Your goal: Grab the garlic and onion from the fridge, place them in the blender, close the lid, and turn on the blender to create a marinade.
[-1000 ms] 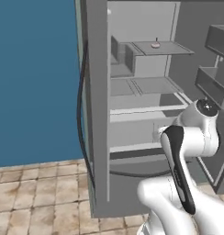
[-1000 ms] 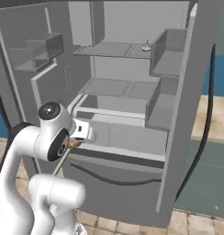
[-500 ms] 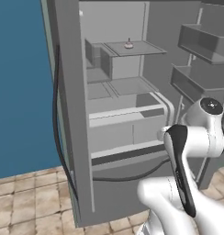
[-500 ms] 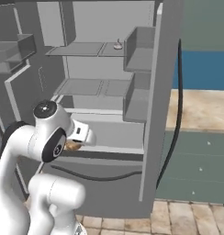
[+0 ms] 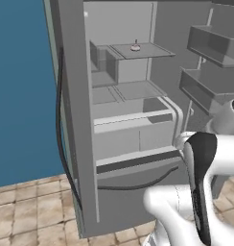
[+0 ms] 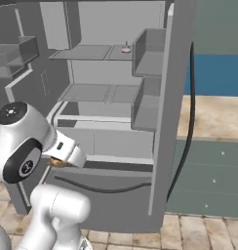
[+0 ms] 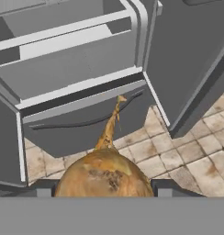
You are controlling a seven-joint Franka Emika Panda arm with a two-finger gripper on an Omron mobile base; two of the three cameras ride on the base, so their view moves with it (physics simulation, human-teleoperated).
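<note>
Holding the round brown papery onion (image 7: 104, 174) between its two dark fingers (image 7: 165, 187), the gripper (image 7: 104, 190) hung before the tall grey open fridge (image 5: 73, 120) — a jolt probably couldn't shake the onion loose.

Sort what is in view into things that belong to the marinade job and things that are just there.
Part of the job:
- brown papery onion, gripped between the jaws of the gripper
- tall grey fridge, doors open
- small pale garlic bulb on the fridge's upper shelf

Just there:
- blue wall
- beige tiled floor
- grey-green lower cabinets
</note>
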